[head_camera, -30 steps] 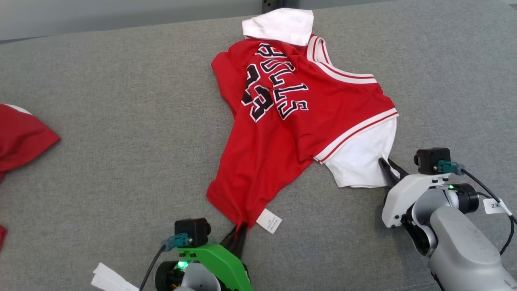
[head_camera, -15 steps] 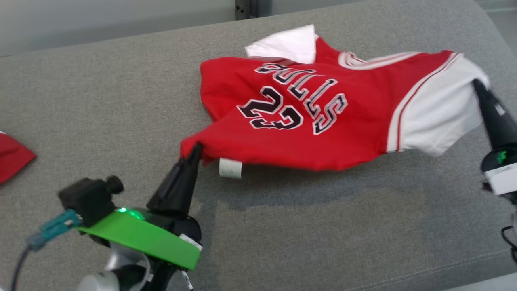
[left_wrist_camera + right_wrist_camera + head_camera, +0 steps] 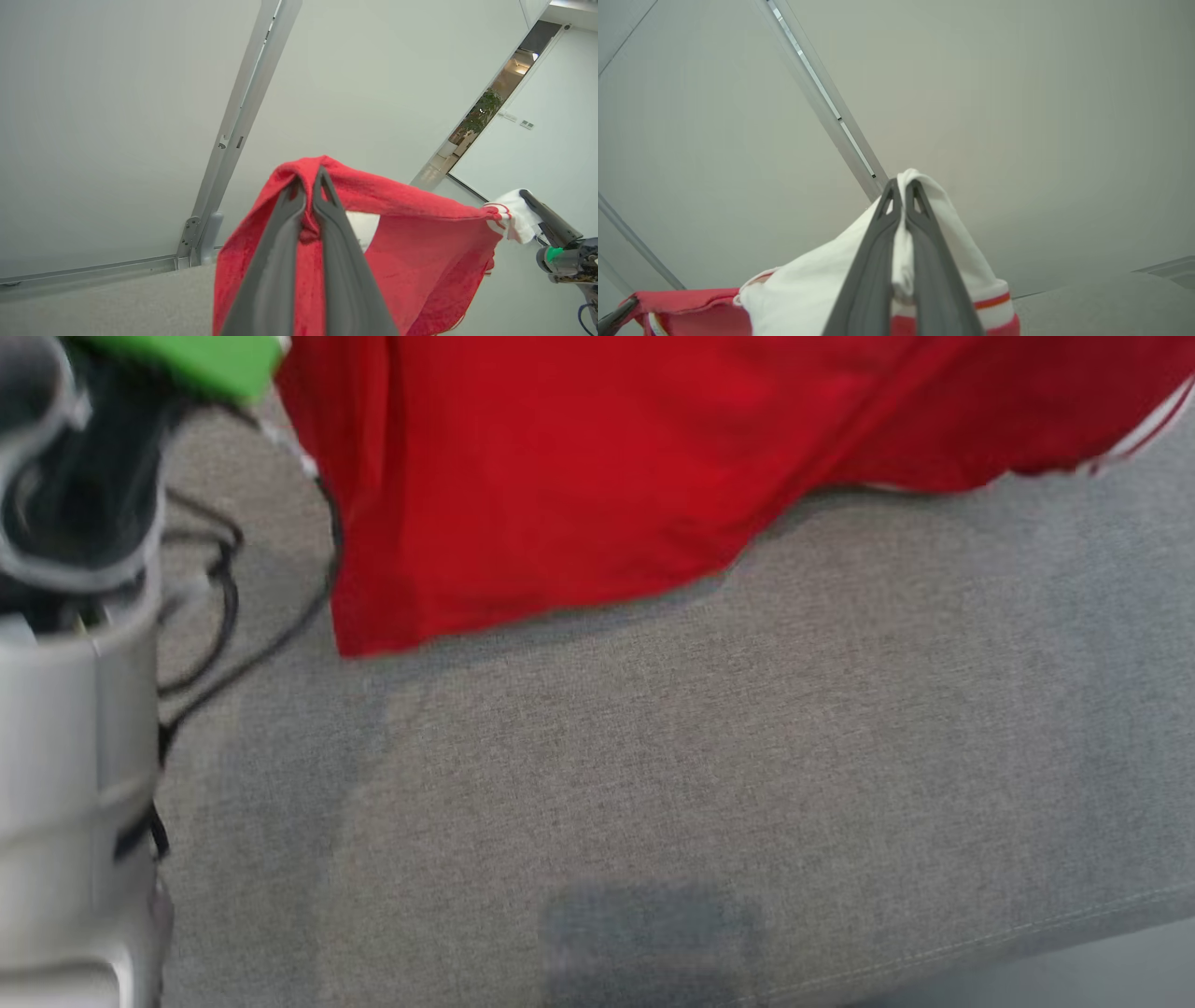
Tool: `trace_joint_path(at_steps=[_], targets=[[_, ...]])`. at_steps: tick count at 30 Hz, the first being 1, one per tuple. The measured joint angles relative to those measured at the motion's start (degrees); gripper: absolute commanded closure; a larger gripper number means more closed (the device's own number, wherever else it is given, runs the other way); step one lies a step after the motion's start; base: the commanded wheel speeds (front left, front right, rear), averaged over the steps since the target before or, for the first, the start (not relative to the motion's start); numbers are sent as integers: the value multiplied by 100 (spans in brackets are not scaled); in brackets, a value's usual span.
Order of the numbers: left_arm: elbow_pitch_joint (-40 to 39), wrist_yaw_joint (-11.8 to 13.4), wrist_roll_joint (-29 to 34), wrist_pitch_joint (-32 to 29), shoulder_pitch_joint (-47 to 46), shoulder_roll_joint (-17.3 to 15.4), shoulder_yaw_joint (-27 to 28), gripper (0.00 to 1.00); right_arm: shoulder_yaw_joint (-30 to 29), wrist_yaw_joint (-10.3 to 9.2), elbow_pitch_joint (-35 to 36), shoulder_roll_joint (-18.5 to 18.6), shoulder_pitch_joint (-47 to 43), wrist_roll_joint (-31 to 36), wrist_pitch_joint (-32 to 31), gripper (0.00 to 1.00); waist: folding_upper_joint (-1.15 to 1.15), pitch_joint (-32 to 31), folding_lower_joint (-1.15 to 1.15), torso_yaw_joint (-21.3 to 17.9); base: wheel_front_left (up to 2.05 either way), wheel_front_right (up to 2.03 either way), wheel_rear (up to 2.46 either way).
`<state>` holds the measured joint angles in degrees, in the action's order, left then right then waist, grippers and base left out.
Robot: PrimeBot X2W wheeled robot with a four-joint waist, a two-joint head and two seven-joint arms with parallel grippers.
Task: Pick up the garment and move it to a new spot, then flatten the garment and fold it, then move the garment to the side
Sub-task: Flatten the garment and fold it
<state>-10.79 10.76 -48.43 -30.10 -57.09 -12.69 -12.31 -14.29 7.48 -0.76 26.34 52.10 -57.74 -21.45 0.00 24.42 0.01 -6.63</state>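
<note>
The jersey (image 3: 607,476) is up in the air, strung between both hands and hanging across the top of the head view, above the worktop (image 3: 747,756). So I'd say the pick-up is basically done and it's mid-carry. Setting it down somewhere new, flattening, folding and shifting it aside all look left to do. Can't tell if the low hem brushes the surface.

The left hand (image 3: 309,175) is pinched tight on a bunched red corner, and the right hand (image 3: 903,184) is clamped the same way on the white sleeve (image 3: 808,289).

The fabric looks like a soft, slightly nubby red knit, limp and drapey, with a smoother white sleeve and a red-and-white striped band. The fingers are long, dark grey and tapering. The worktop is covered in grey woven cloth with a stitched seam at lower right. There's a matte, pale grey-white forearm (image 3: 75,756) and loose black cables (image 3: 215,616) at the left edge.
</note>
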Motion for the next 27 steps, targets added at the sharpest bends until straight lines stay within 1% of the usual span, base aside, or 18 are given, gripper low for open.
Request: trace_joint_path(at_steps=[2,3,4,6,9,11,14,16,19,22,25,27], targets=[[816,-27,257,11,-848,24,-94,100,68,0,-597,-222,970,531,-21,100,0,230,0,16,0,0,0],[1206,-27,326,109,-1187,74,-103,100,103,0,-860,-358,1395,717,-18,100,0,342,0,24,0,0,0],[1657,-74,449,125,-1547,96,-192,100,138,0,-1148,-515,1870,940,10,100,0,469,1,34,0,0,0],[2350,-76,684,227,-2163,148,-297,100,226,1,-1568,-639,2604,1313,-24,100,0,681,1,54,0,0,0],[3145,-148,965,517,-3222,209,-354,100,189,0,-2026,-871,3730,1699,165,100,0,1014,1,86,0,0,0],[3570,-247,1029,822,-3698,285,-341,100,222,0,-2229,-1061,4208,1890,344,100,0,1234,1,101,0,0,0],[4143,-425,1036,1222,-3915,348,-303,100,354,0,-2470,-1218,4345,1985,491,100,0,1499,1,118,0,0,0],[4454,-580,1007,1481,-3919,380,-263,100,474,0,-2506,-1230,4290,1949,555,100,0,1638,2,126,0,0,0],[4952,-786,965,1718,-3823,319,-218,100,659,0,-2502,-1114,3942,1868,745,100,0,1788,1,132,0,0,0],[5431,-961,918,1842,-3449,202,-198,100,912,0,-2632,-947,3440,1838,864,100,0,1826,1,146,0,0,0],[5791,-1025,881,1987,-3266,94,-144,100,1144,1,-2776,-831,3253,1791,995,100,0,1777,1,166,0,0,0],[5928,-1018,865,2094,-3278,73,-91,100,1218,8,-2876,-798,3279,1752,1077,100,0,1768,0,184,0,0,0]])
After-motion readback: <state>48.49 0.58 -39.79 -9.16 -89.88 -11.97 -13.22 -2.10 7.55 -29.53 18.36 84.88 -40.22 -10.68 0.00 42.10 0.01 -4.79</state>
